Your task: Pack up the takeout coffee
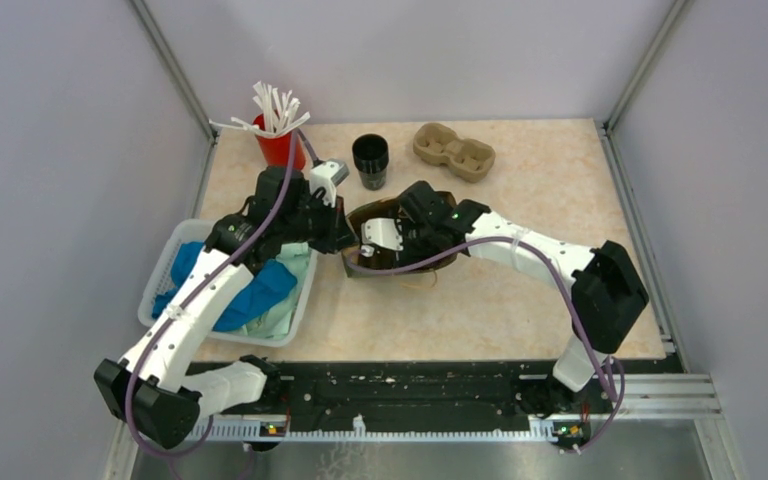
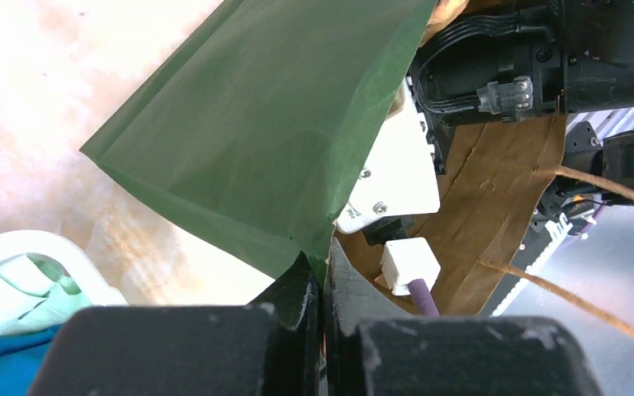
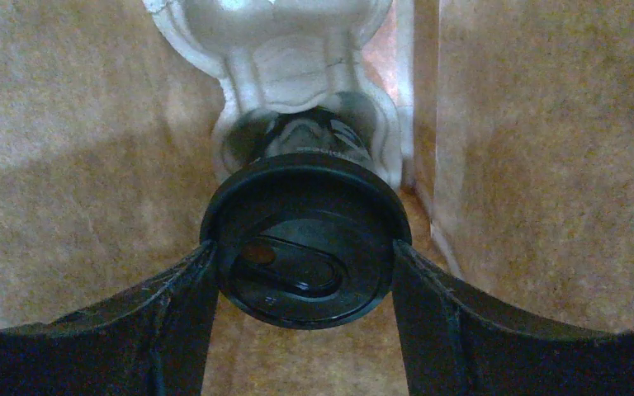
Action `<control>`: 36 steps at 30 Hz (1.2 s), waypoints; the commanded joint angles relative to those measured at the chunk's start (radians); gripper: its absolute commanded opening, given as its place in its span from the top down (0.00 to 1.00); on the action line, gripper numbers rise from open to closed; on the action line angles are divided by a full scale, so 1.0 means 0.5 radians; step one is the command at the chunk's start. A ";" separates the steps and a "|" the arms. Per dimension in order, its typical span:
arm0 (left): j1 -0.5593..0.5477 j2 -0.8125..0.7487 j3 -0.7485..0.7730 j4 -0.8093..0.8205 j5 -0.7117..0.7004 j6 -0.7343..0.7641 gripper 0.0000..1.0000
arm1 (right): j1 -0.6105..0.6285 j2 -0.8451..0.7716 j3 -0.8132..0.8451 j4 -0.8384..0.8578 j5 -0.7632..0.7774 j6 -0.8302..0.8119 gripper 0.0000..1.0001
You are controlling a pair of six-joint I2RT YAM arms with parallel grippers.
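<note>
bag (image 3: 545, 124): right tool (image 3: 301, 256) reaching inside, clasping takeout coffee (image 3: 297, 206); left tool (image 2: 324, 289) pinching edge.

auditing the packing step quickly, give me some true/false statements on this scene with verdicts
1. The right pincer grips the black lidded disposable cup inside the brown paper bag. True.
2. The left pincer is open and holds nothing. False: it is shut on a green flap at the bag's edge.
3. The red plastic cup of white sticks has tipped over. False: it stands upright at the table's far left corner.
4. The white plastic basket holds blue and pale green cloths. True.
</note>
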State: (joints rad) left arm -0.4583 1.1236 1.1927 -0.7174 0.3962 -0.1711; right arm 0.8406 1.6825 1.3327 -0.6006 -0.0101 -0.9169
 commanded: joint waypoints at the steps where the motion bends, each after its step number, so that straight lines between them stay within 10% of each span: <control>1: -0.005 0.043 0.132 -0.025 0.074 -0.054 0.96 | 0.018 0.008 0.034 -0.370 -0.240 0.250 0.79; 7: -0.006 0.090 0.193 -0.065 0.056 -0.096 0.93 | 0.042 0.084 0.065 -0.325 -0.224 0.362 0.76; 21: -0.004 -0.021 0.425 -0.246 -0.464 -0.035 0.42 | 0.033 0.233 0.225 -0.357 -0.273 0.339 0.62; 36: -0.001 -0.406 0.437 -0.286 -1.123 -0.118 0.46 | -0.027 0.369 0.288 -0.286 -0.249 0.316 0.64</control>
State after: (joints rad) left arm -0.4557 0.9344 1.3788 -0.8871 -0.0990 -0.2203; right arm 0.8398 1.7985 1.4719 -0.6765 -0.1074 -0.7731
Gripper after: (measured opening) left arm 0.548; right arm 0.675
